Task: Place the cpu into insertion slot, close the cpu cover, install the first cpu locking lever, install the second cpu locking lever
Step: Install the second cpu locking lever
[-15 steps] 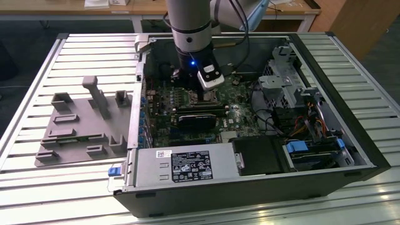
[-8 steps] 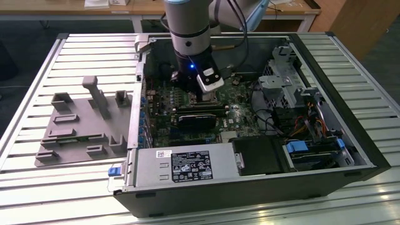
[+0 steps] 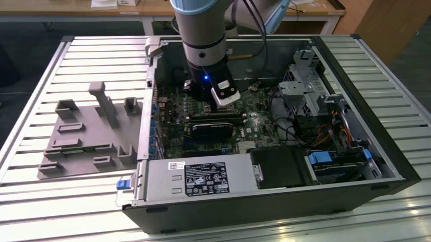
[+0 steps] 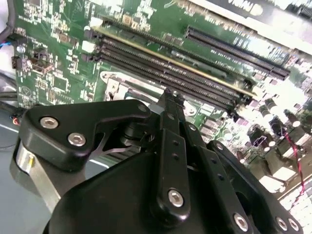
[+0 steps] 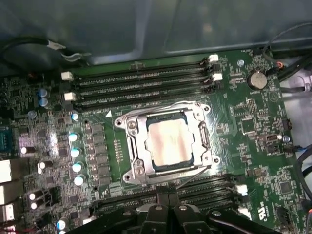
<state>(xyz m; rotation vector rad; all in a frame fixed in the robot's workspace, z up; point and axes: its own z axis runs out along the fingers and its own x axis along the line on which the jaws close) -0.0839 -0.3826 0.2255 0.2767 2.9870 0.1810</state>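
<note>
The cpu [image 5: 169,141] sits in the insertion slot [image 5: 152,168] with the cpu cover [image 5: 134,127] down around it. The gripper [image 5: 168,195] hovers beside, fingers [image 4: 173,105] together, holding nothing; judging so, locking-lever work remains, needing a precise push.

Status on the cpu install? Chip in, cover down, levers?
In the first wrist view the cpu sits in the insertion slot, with the cpu cover lying flat around it, so placing and closing look done. The pincer is shut with nothing in it, at the socket's edge. Thin wire levers run along the frame, but I cannot tell whether either is latched, so both lever steps stay unconfirmed.
</note>
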